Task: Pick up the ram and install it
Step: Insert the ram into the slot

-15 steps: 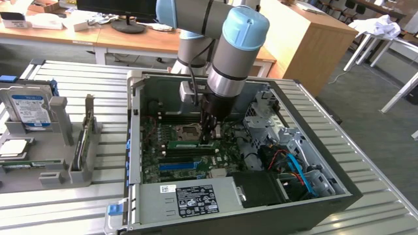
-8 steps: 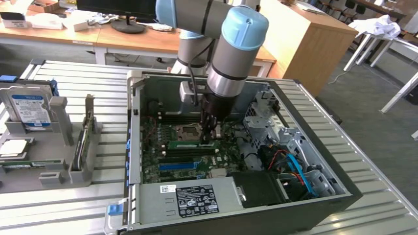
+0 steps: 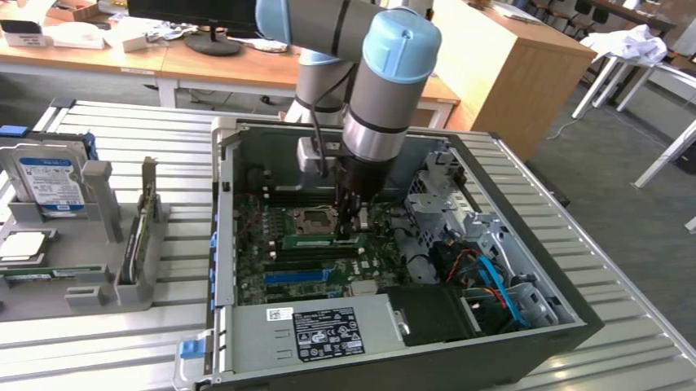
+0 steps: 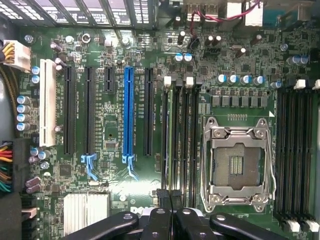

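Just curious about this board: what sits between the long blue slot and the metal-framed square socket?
In the wrist view, between the blue slot and socket stand one black slot and a bank of narrow black memory slots.

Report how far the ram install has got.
Done: the long thin green ram stick is picked up and stands among the black memory slots beside the silver CPU socket. In hand: the claw is shut on the stick's top edge. Left: full seating. I cannot tell whether the end latches have closed.
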Robot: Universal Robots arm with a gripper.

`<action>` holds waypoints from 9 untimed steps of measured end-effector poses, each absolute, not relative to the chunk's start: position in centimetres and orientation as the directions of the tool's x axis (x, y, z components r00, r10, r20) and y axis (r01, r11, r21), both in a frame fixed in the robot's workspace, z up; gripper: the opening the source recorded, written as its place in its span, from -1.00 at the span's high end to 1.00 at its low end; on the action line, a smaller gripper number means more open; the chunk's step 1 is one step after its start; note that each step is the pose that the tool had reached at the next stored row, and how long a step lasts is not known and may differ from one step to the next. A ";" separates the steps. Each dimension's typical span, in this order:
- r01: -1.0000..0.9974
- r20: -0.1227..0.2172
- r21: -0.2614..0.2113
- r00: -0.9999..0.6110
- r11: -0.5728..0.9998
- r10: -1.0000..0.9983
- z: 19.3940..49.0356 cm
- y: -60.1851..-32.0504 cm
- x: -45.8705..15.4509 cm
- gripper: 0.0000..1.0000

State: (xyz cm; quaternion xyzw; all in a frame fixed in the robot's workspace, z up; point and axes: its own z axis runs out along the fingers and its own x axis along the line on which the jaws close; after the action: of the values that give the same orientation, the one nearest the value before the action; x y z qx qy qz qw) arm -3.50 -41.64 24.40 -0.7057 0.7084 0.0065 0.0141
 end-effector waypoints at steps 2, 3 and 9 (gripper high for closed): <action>-1.000 -0.029 -0.016 -0.003 0.004 -1.000 24.4 -41.6 -3.6 0.76; -1.000 -0.029 -0.019 -0.002 0.003 -1.000 24.4 -41.6 -3.6 0.76; -1.000 -0.029 -0.019 0.000 0.001 -1.000 24.4 -41.6 -3.7 0.76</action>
State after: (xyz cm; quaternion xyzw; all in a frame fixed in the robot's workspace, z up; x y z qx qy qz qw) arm -3.65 -41.64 24.40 -0.7069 0.7071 0.0035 0.0171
